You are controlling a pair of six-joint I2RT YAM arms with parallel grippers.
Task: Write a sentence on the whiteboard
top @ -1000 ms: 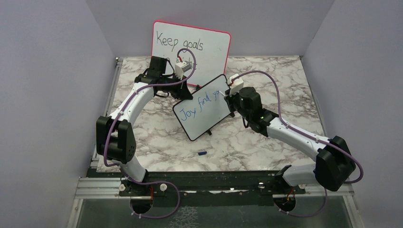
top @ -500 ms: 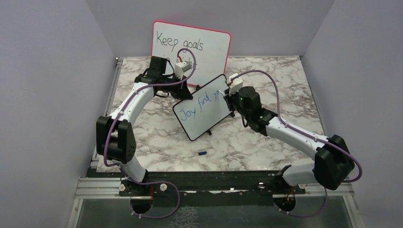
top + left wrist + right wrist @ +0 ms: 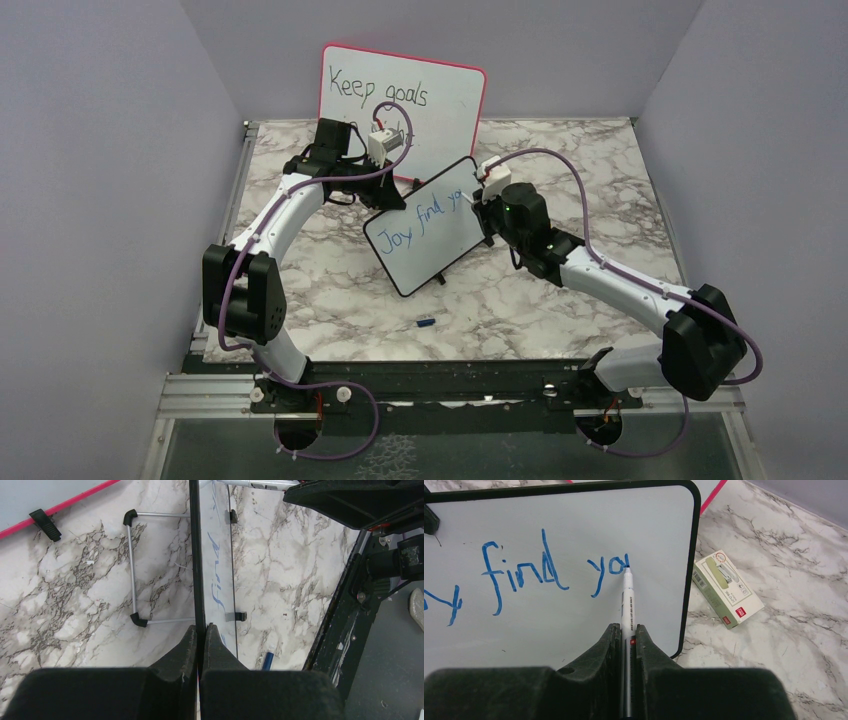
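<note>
The black-framed whiteboard point(image 3: 425, 232) stands tilted at mid-table. My left gripper point(image 3: 200, 630) is shut on its frame edge point(image 3: 199, 555), pinching it between both fingers; from above this gripper point(image 3: 393, 203) sits at the board's upper left edge. My right gripper point(image 3: 626, 630) is shut on a white marker point(image 3: 626, 600). The marker's tip touches the board point(image 3: 574, 520) just right of the "o". The sentence point(image 3: 524, 575) in blue reads "find yo" in the right wrist view and "Joy find yo" point(image 3: 425, 218) from above. The right gripper point(image 3: 478, 200) is at the board's right end.
A larger pink-framed whiteboard point(image 3: 400, 95) reading "Keep goals" leans at the back. A blue marker cap point(image 3: 425, 323) lies on the marble table in front. A small green-and-white box point(image 3: 726, 587) lies right of the board. The board's wire stand point(image 3: 132, 570) rests behind it.
My right arm has stayed in place at the board's right end with the marker. The left arm and the board have not moved.
</note>
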